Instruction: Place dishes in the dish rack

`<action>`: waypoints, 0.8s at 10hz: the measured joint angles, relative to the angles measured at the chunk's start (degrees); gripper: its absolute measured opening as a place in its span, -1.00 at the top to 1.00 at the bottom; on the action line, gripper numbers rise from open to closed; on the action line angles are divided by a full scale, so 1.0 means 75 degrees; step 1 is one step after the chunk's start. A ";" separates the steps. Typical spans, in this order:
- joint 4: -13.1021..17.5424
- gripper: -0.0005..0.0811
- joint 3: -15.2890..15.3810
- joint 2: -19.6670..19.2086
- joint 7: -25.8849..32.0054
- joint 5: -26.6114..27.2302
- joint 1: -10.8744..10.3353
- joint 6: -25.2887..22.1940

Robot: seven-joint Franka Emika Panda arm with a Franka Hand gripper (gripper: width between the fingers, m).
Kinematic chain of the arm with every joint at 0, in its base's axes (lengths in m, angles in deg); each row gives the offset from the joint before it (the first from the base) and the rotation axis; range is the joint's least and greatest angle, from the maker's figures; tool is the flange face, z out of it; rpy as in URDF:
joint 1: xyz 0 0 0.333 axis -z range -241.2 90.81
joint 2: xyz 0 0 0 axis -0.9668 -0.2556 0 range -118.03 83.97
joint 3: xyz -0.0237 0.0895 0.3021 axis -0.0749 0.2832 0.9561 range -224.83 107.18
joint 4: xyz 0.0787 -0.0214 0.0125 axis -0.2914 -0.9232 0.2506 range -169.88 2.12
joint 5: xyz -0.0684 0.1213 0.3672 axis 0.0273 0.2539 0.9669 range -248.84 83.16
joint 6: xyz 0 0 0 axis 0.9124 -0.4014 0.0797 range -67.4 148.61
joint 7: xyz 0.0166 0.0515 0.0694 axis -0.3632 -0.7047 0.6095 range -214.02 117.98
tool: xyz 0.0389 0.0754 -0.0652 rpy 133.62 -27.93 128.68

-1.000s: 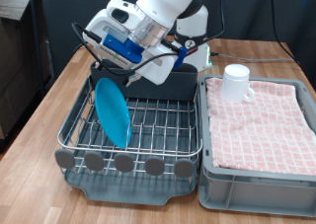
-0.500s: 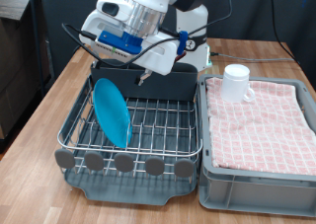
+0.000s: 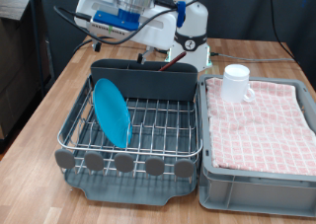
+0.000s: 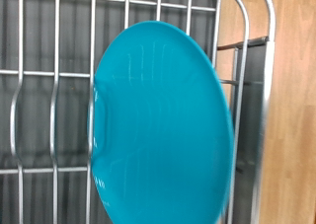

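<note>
Exterior view, plate [image 3: 113, 112] upright on edge in dish rack [image 3: 148, 130]

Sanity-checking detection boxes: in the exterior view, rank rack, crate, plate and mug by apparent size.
1. rack
2. crate, close to the rack in spread, so that order is unsure
3. plate
4. mug, also farther from the camera

Plate [image 3: 112, 112] upright in dish rack [image 3: 148, 135]; mug [image 3: 235, 83] on cloth-lined crate [image 3: 259, 175]; gripper [image 3: 148, 54] above rack
</note>
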 joint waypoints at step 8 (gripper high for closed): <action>0.0774 -0.98 0.0281 0.0338 0.1327 0.1811 -0.0428 -0.2360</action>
